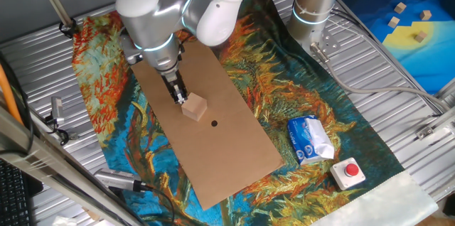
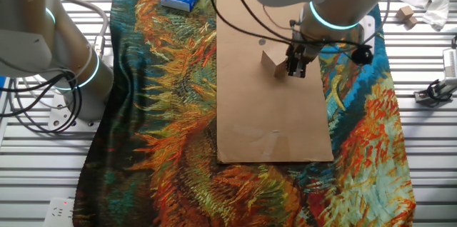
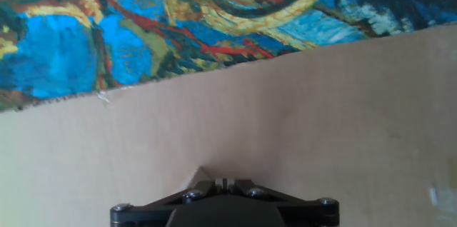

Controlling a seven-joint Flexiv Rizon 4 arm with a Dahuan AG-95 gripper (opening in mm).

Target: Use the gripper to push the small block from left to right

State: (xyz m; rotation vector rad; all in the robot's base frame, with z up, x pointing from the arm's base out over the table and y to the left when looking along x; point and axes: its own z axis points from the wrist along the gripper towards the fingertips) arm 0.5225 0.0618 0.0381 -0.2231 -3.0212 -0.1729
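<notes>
pincer (image 1: 179, 99) lowered onto the cardboard sheet (image 1: 234, 155), black tips close together, reading as narrow; whether the fingers fully meet cannot be told from either fixed view. nothing is held between them. in the hand view the black pincer body (image 3: 223, 209) fills the bottom edge, with a pale tan corner poking up just above it, and the fingertips themselves are hidden.

small block (image 1: 194, 106) sits on the cardboard directly against the pincer tip, on its lower-right side in one fixed view; contact looks likely but the exact gap is too small to judge. in the other fixed view the block (image 2: 272, 63) lies just left of the pincer (image 2: 295, 69), partly shadowed by the wrist.

a small dark dot (image 1: 214, 122) marks the cardboard just beyond the block, on the side away from the pincer.

the cardboard lies on a colourful painted cloth (image 1: 106, 105) that covers the ribbed metal surface (image 1: 398, 77).

well away from the pincer, off the long side of the cardboard: a white-and-blue carton (image 1: 310, 140) lying on the cloth, and beside it a red button on a white base (image 1: 350, 172).

a second arm column (image 1: 318, 2) with a light-blue ring stands upright at the cloth's edge, well apart from the pincer.
</notes>
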